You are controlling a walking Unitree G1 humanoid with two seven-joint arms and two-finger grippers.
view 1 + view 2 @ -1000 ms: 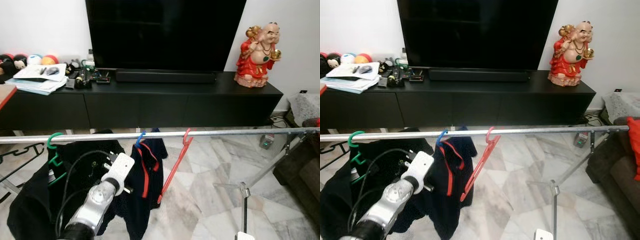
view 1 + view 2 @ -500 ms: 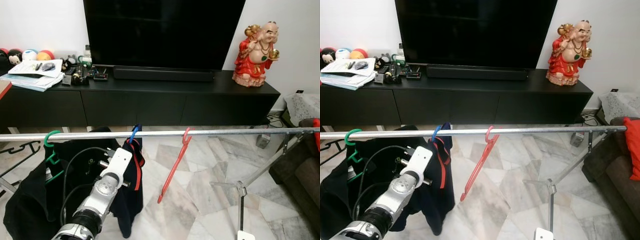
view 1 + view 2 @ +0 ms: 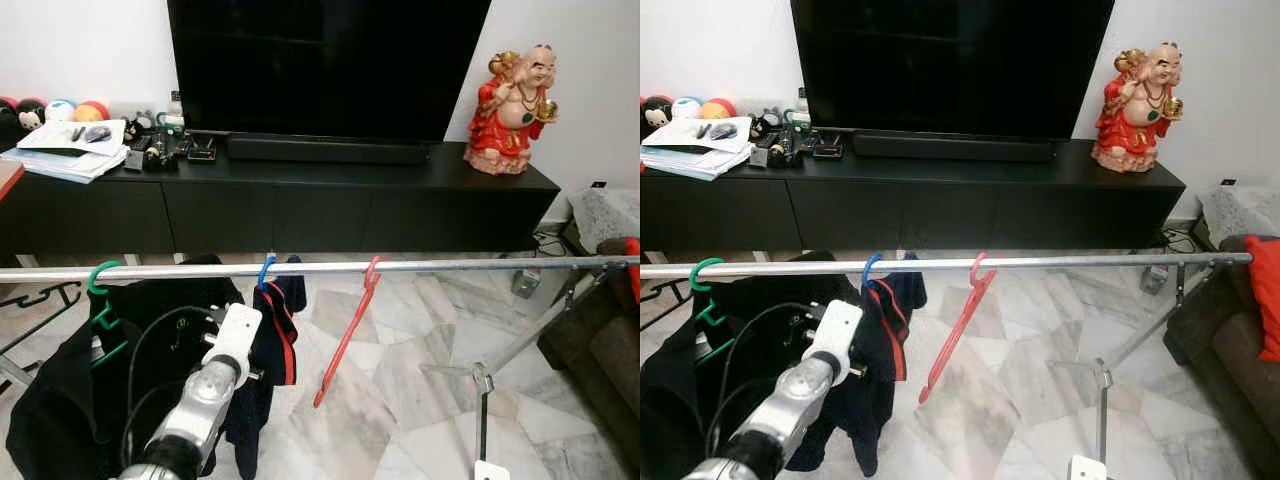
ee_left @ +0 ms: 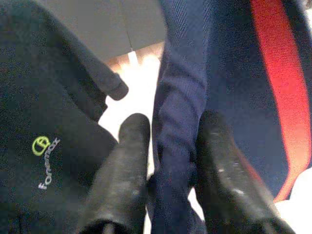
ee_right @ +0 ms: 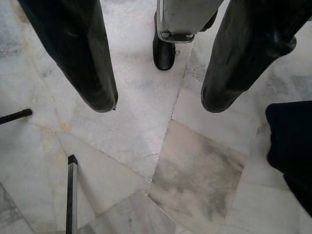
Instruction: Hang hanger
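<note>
A long silver metal clothes rail [image 3: 420, 266] crossed the room. The blue plastic hanger [image 3: 266, 271] was already hooked on it, carrying a navy garment with red trim [image 3: 275, 330], between a green hanger [image 3: 100, 275] and a bare red hanger [image 3: 350, 330]. Hanging looked done; letting go remained. The left end effector [image 4: 165, 161] was clenched on a fold of that navy cloth, a grip the wrist view revealed. The right end effector [image 5: 158, 102] hung released over the marble floor [image 5: 185, 185].

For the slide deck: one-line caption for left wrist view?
Left pincer pinching navy red-striped garment beside black logo shirt.
</note>
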